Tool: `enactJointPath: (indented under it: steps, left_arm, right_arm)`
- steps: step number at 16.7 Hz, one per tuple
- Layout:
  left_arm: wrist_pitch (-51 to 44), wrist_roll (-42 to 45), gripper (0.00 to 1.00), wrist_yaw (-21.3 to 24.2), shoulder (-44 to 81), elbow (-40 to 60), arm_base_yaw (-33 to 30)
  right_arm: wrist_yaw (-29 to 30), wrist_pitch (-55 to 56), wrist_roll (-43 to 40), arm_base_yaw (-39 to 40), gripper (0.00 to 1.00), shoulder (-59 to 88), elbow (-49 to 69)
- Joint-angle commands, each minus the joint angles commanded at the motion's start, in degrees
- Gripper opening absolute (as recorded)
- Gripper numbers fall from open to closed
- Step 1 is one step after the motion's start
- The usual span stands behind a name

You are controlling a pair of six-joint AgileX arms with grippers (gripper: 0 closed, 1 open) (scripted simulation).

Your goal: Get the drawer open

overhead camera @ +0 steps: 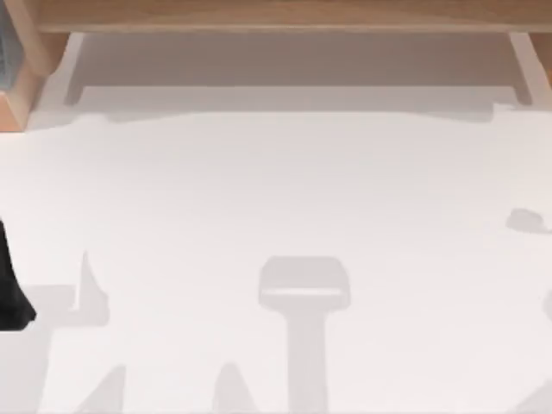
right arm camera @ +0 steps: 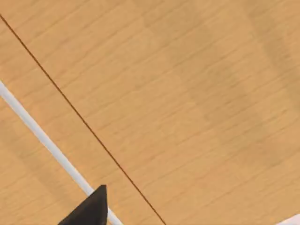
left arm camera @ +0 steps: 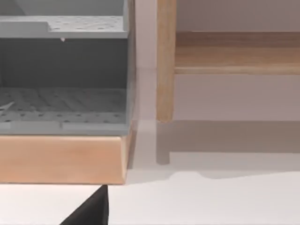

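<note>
At the table's far edge: a light wooden cabinet frame runs along the back of the white tabletop.
Drawer: the right wrist view looks close onto a pale wood-grain panel. A thin dark seam crosses it, and a slim white bar runs beside the seam. I judge these to be the drawer front, its edge and its pull handle.
Right gripper: its dark tip sits just beside the white bar, very near the wood. Whether the pincer is wide or narrow I cannot tell.
Left gripper: low over the table, facing a grey perforated shelf unit on a wooden base block. Its pincer state I cannot tell either. The left arm is at the top view's left edge, apparently idle.
Step in hand: probably getting hold of the bar.
Doing it well: square the pincer across the bar, not along it. Grip it firmly before any pull. Draw straight out, at right angles to the panel.
Risk: a skewed pull could jam the drawer or slide the grip along the bar.
</note>
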Motion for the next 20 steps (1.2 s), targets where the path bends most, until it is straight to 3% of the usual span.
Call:
enactJointPath:
  steps: [4,8,20]
  left_arm:
    - [0.0,0.0,1.00,0.0,0.0,0.0,0.0]
    - [0.0,0.0,1.00,0.0,0.0,0.0,0.0]
    - [0.0,0.0,1.00,0.0,0.0,0.0,0.0]
  right_arm:
    - [3.1,6.0,-20.2,2.9,1.00,11.4,5.1]
    - [5.3,9.8,-31.0,5.1,1.00,18.3,8.2]
    - [6.8,7.6,-32.9,6.5,1.00,21.9,14.0]
